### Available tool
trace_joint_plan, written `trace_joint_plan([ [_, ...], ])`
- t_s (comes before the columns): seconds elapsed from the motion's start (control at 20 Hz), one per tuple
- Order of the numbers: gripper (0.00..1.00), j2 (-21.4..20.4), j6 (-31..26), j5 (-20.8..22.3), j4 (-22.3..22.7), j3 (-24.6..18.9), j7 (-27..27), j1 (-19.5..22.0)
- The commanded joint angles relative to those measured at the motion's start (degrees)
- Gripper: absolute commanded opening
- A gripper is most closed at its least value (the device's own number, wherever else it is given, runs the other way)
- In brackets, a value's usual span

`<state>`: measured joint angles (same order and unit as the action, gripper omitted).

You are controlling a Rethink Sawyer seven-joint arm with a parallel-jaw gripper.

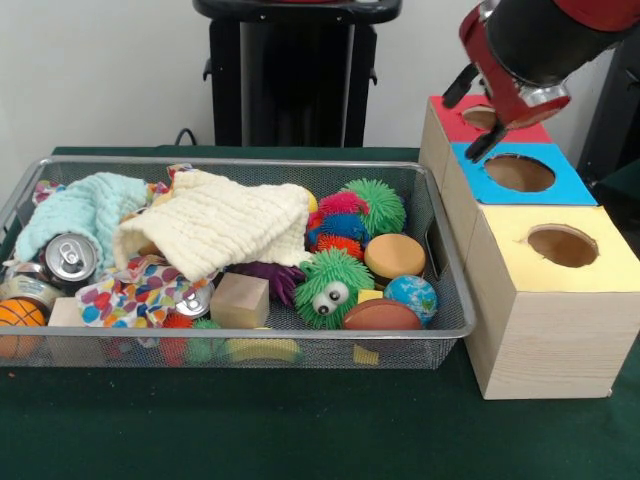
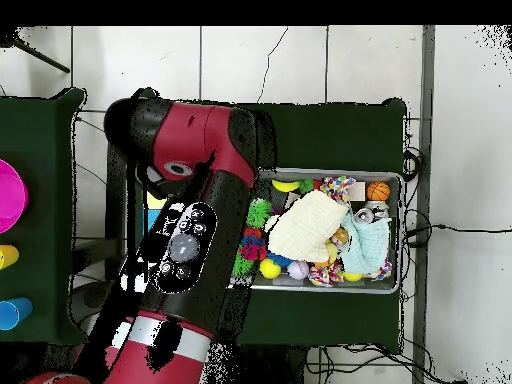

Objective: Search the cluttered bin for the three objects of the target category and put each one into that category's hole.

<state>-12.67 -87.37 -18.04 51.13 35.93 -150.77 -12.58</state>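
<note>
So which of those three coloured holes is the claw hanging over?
The gripper hangs over the blue-topped box, the middle of the row; the red-topped box stands farther from the camera and the yellow-topped box nearer.

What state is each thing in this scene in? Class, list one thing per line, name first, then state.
gripper: open, empty, above the blue box
bin: full of clutter
cream cloth: draped over other items
mint cloth: crumpled at the bin's end
drink can: lying tilted, top showing
red-topped box: hole empty
blue-topped box: hole empty
yellow-topped box: hole empty

Cream cloth (image 1: 225, 228), mint cloth (image 1: 78, 207), silver bin (image 1: 452, 300)
</note>
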Motion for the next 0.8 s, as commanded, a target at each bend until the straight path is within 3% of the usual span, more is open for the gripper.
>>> trace_joint_plan([
  [0.05, 1.00, 1.29, 17.85, 8.06, 0.79, 0.00, -4.08, 2.68],
  [0.45, 1.00, 1.42, 29.12, 10.91, 4.42, -1.21, -2.99, 3.59],
  [0.8, 1.00, 2.06, 34.69, 12.31, 6.42, -1.54, -3.99, 3.49],
])
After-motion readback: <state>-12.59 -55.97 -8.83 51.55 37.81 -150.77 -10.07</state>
